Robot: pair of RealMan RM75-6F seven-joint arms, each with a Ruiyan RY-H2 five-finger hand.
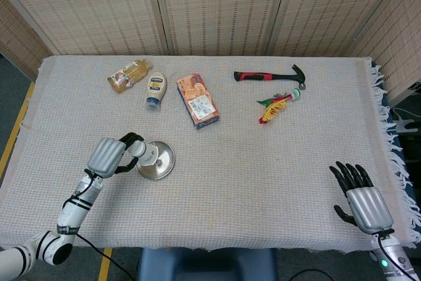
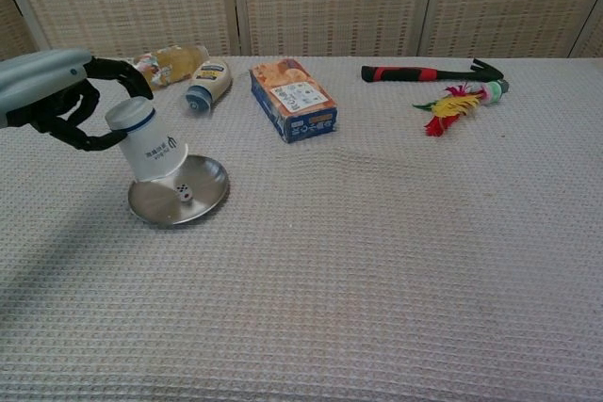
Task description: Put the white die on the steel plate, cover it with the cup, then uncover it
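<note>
In the chest view my left hand [image 2: 57, 91] grips an upturned white cup [image 2: 149, 143] near its base and holds it tilted, its mouth just over the back of the steel plate [image 2: 203, 204]. The white die [image 2: 185, 191] lies uncovered on the plate, right beside the cup's rim. From the head view the left hand [image 1: 108, 156] and cup [image 1: 146, 155] overlap the plate [image 1: 166, 162], and the die is hidden. My right hand [image 1: 360, 195] hovers open above the cloth at the near right, holding nothing.
Along the far side lie a brown bottle [image 1: 128, 75], a mayonnaise bottle [image 1: 156, 90], an orange-and-blue box [image 1: 197, 100], a red-handled hammer [image 1: 270, 76] and a feathered toy [image 1: 279, 104]. The fringed table edge runs down the right.
</note>
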